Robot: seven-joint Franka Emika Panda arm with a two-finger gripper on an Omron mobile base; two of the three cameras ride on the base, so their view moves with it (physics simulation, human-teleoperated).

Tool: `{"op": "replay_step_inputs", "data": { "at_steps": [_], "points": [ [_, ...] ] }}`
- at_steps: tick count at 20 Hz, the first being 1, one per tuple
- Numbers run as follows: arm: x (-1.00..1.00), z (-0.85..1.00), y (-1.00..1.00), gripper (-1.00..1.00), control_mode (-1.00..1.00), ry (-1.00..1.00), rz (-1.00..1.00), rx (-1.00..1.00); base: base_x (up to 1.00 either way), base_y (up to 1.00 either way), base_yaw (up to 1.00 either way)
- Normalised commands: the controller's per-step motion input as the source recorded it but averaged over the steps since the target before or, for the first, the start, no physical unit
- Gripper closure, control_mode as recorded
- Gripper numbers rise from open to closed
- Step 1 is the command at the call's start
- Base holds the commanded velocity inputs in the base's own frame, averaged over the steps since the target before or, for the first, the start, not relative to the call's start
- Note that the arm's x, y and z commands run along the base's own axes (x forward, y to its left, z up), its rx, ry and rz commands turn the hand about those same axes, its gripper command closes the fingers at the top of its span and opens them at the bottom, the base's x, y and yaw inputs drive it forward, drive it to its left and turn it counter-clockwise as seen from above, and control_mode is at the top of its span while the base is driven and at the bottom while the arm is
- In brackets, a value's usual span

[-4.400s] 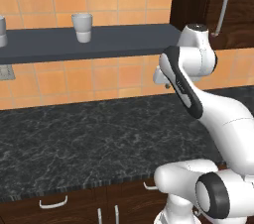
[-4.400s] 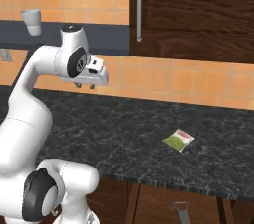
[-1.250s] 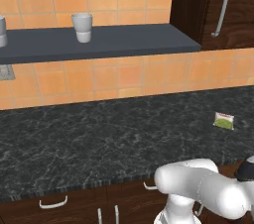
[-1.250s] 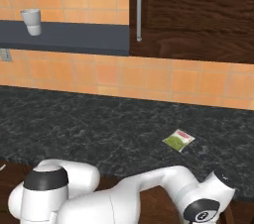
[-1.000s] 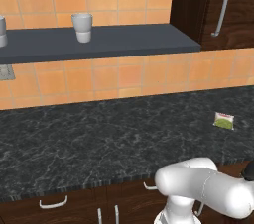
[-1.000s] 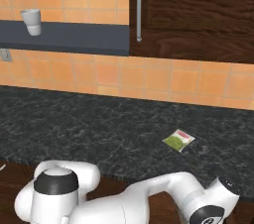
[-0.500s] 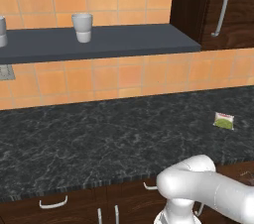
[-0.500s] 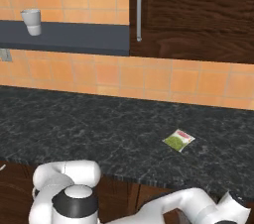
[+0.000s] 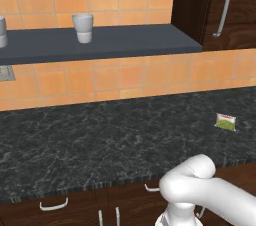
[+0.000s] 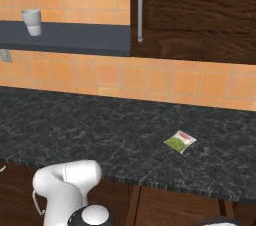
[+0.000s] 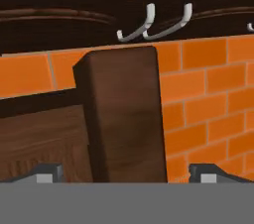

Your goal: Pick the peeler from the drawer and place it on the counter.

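Since earlier our arm (image 9: 210, 195) has swung down below the bench (image 9: 100, 145). Our jaws stand apart facing a wooden panel (image 11: 124, 119); we see no peeler and could strike the woodwork.

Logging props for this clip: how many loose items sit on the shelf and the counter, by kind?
Cups on the blue-grey shelf: 2, one whole, one cut by the frame's left edge
Green-and-white packets on the black counter: 1
Total: 3
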Motion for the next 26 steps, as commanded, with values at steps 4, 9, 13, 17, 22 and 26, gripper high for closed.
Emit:
{"op": "replay_step_inputs", "data": {
  "at_steps": [4, 9, 13, 17, 22, 26],
  "points": [
    [-0.58, 0.69, 0.02, -1.00, -1.00, 0.00, 0.00, 0.04, 0.00, 0.00, 0.00],
    [0.18, 0.50, 0.86, -1.00, -1.00, -0.08, 0.24, -0.02, 0.00, 0.00, 0.00],
    [0.38, 0.16, 1.00, -1.00, -1.00, -0.15, 0.30, -0.06, 0.00, 0.00, 0.00],
    [0.09, 0.14, 1.00, -1.00, -1.00, -0.07, 0.44, -0.05, 0.00, 0.00, 0.00],
    [0.08, 0.14, 1.00, -1.00, -1.00, -0.05, 0.47, -0.04, 0.00, 0.00, 0.00],
    [0.23, -0.20, 1.00, -1.00, -1.00, -0.03, 0.46, -0.01, 0.00, 0.00, 0.00]
  ]
}}
